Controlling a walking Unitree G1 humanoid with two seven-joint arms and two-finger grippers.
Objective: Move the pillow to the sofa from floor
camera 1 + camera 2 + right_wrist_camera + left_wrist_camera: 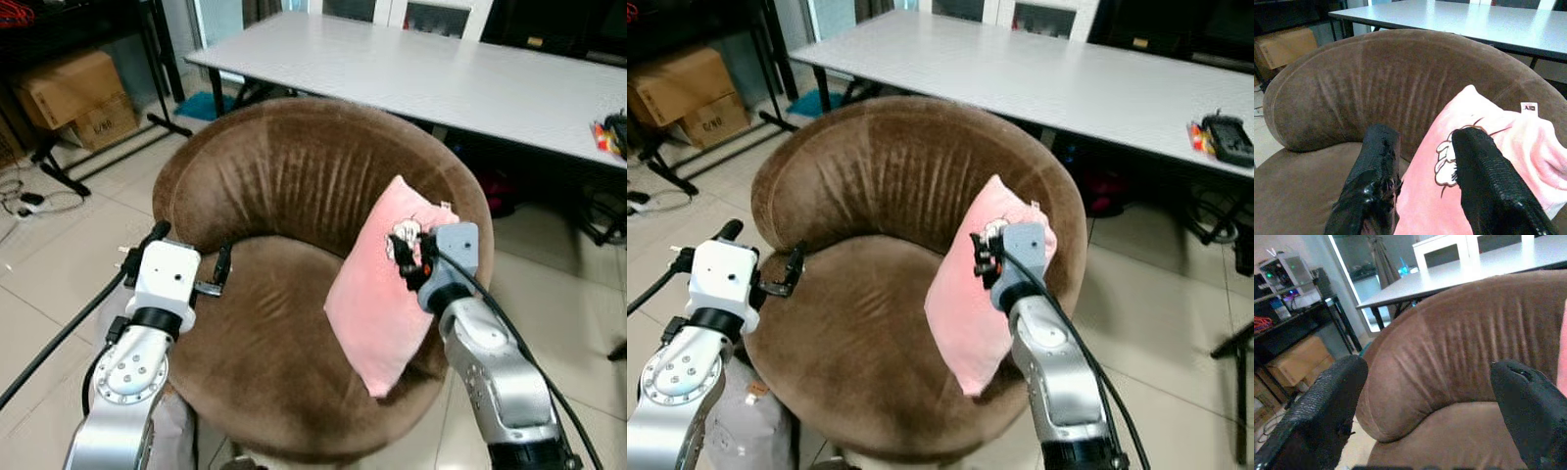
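- Pink pillow found on the brown sofa, off the floor, propped upright on the right of the seat against the backrest and right rim.
- Placement judged near complete: leaned that way, supported by seat and backrest together, unlikely to slide down.
- Right gripper positioned at the pillow's upper front, jaws parted by a moderate gap; one finger lay across the printed cartoon face, the other beside the pillow's edge over the seat. No fabric seen pinched between them; judged released rather than clamped.
- Left gripper held at the sofa's near left rim, spread wide and empty, aimed at the backrest; judged clear of the work, not supporting anything.
- Long white table stood just beyond the sofa, dark objects at its far right edge.
- Cardboard boxes under a black rack at far left; cables on the tiled floor.
- Nothing noted blocking a withdrawal toward the near side.
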